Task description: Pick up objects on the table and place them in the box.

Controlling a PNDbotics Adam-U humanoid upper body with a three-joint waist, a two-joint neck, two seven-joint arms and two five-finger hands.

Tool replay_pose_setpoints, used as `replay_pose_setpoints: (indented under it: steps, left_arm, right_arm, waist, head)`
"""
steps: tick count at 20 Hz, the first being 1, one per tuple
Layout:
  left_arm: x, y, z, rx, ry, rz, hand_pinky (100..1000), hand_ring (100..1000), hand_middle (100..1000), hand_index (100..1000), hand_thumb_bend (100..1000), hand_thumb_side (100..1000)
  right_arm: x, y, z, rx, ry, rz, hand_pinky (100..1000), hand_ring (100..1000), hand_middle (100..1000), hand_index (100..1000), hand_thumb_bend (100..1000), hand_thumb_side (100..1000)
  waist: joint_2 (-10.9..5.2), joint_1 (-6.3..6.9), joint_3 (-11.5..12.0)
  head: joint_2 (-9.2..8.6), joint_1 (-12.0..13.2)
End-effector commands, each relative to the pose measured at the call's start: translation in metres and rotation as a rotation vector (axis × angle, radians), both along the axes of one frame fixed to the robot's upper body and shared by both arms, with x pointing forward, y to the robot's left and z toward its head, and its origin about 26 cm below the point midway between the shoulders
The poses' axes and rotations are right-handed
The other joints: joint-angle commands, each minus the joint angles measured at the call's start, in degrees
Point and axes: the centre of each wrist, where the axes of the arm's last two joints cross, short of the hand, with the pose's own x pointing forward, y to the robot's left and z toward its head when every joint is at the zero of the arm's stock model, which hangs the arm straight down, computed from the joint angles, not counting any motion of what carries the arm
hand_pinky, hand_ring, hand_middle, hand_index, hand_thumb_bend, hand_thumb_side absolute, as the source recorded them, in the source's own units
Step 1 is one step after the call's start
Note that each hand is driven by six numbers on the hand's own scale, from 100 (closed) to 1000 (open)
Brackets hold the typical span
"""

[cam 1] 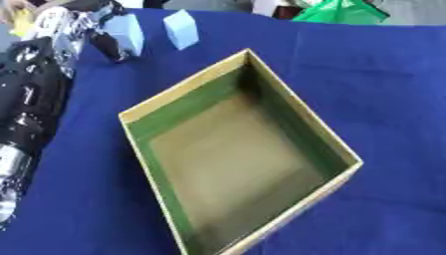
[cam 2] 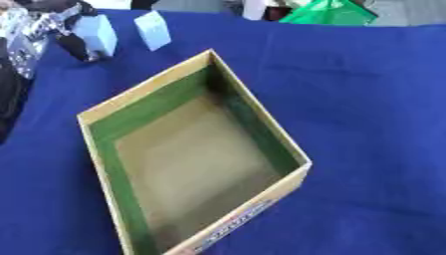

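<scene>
A: What is the work surface like?

B: A table (cam 1: 383, 74) under a deep blue cloth that fills nearly the whole view, lying askew. At the far edge there is something bright green (cam 1: 341, 12) and a pale strip of room behind it; too blurred to say more.

A: And the box?

B: The open cardboard box (cam 1: 300, 122) sits in the middle, one corner pointing away from the robot. Its walls are green inside, the floor is tan, and nothing lies in it.

A: Any writing?

B: A printed strip with blue marks (cam 2: 235, 224) runs along the near outer wall, but I cannot read it.

A: The objects?

B: Two pale blue blocks stand beyond the box at upper left, near each other. The right block (cam 1: 180, 29) stands free. The left block (cam 1: 127, 33) is in the left hand (cam 1: 106, 40), whose dark fingers curl round it.

A: The right hand?

B: It appears in neither view
</scene>
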Motion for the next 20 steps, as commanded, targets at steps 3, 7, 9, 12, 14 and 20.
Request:
replay_pose_setpoints:
  steps: [3, 7, 9, 12, 14, 20]
  left_arm:
    - [-0.007, -0.001, 0.023, 0.022, -0.073, -0.019, 613, 611, 631, 787, 283, 100]
    - [-0.009, -0.006, 0.027, 0.053, -0.086, -0.063, 605, 602, 622, 785, 276, 100]
    - [-0.01, -0.01, 0.029, 0.072, -0.098, -0.09, 600, 598, 616, 784, 267, 100]
    - [-0.014, -0.019, 0.033, 0.114, -0.124, -0.147, 602, 600, 617, 788, 262, 100]
    - [-0.017, -0.026, 0.035, 0.141, -0.135, -0.203, 612, 609, 628, 793, 268, 100]
    - [-0.031, -0.07, 0.038, 0.249, -0.173, -0.448, 620, 616, 637, 799, 290, 100]
  right_arm:
    - [-0.005, -0.002, 0.007, -0.01, -0.028, -0.008, 798, 839, 571, 828, 331, 1000]
    - [-0.006, -0.002, 0.003, -0.005, -0.021, -0.01, 798, 839, 571, 828, 333, 1000]
    - [-0.007, -0.002, 0.001, -0.002, -0.018, -0.01, 798, 838, 573, 829, 334, 1000]
    - [-0.007, -0.002, -0.004, 0.005, -0.01, -0.015, 797, 837, 575, 829, 336, 1000]
    - [-0.008, -0.002, -0.008, 0.012, -0.004, -0.019, 797, 837, 576, 829, 338, 1000]
    - [-0.012, 0.0, -0.019, 0.037, 0.011, -0.038, 797, 835, 584, 829, 350, 1000]
  waist:
    - [-2.85, 0.33, 0.25]
    - [-3.86, 0.3, 0.95]
    - [-4.45, 0.28, 1.41]
    - [-5.7, 0.16, 2.3]
    - [-6.77, 0.11, 2.99]
    - [-10.42, 0.12, 5.13]
  head:
    - [0.8, -0.26]
    - [1.45, -1.75]
    - [1.91, -2.59]
    - [3.09, -4.5]
    - [4.22, -6.03]
    - [7.71, -11.43]
